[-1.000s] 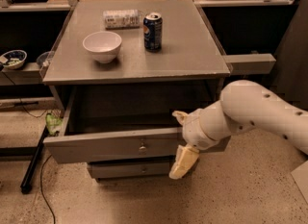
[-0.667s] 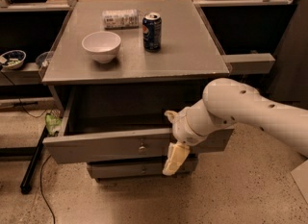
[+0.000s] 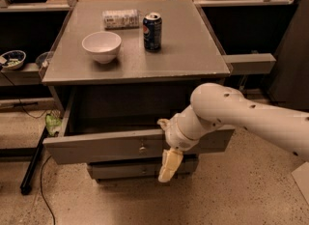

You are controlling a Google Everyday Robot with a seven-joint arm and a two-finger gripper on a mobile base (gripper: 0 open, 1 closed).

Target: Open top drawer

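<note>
Grey cabinet top (image 3: 193, 50) up above the gripper, and on it a white bowl (image 3: 101, 45), an upright Pepsi can (image 3: 152, 31) just to the bowl's right, and a pale cylinder (image 3: 120, 19) lying on its side behind them both. Speckled floor (image 3: 231, 195) below the jaws, and a black cable (image 3: 43, 190) trails across it well off to the gripper's left. Dark shelving runs along both sides of the room (a small bowl (image 3: 12, 59) sits on the left shelf).

Now the top drawer (image 3: 96, 147): it stands pulled out from the cabinet, dark box exposed, and its wide grey front stretches away to either side of the gripper. Its little round knob (image 3: 142, 147) sits just left of the gripper. A narrower lower drawer (image 3: 125, 170) shows beneath.

The white arm (image 3: 251, 118) sweeps in from the right, elbow high, wrist bent down and leftward. The gripper (image 3: 167, 152) hangs right at the drawer front, cream tip pointing at the floor. The jaws are released, wide open.
</note>
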